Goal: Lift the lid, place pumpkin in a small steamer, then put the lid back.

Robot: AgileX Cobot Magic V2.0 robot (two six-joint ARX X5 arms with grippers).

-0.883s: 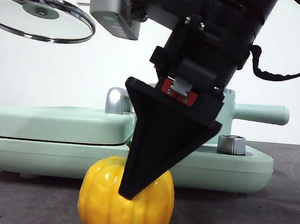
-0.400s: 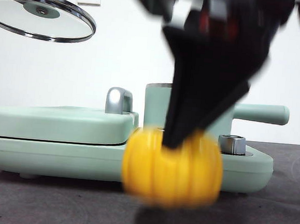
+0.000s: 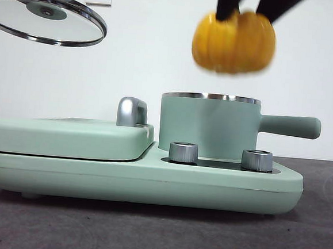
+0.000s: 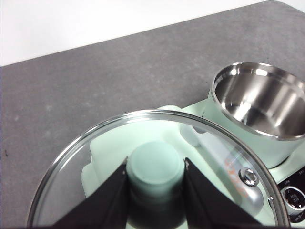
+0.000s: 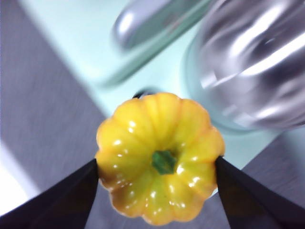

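Yellow-orange and blurred, the pumpkin (image 3: 234,41) hangs in the upper right of the front view, clear of the small steamer (image 3: 209,125) and above it, a little toward its handle side. Your right end effector (image 5: 157,167) holds it — in the right wrist view one black jaw presses each flank of the ribbed body, with the green stem facing the camera. In the front view only the two dark jaw tips show, coming down from the top edge onto the pumpkin's crown.

The steamer stands open in the centre-right of the front view, steel rim up and its long mint-green handle pointing right. In the left wrist view, at the right of the frame, you can see straight into its shiny steel bowl, and nothing lies inside.

The lid (image 3: 47,16) is held in the air at the upper left of the front view, tilted so that you see its glass underside and steel rim. Your left end effector (image 4: 155,174) grips it by the mint-green knob, jaws closed against both sides of the knob, with the glass disc spread beneath them.

Below, the wide mint-green base (image 3: 139,180) sits on the grey worktop (image 3: 158,233), its flat hinged cover (image 3: 67,135) closed at the left and two silver knobs (image 3: 183,152) in front of the steamer.
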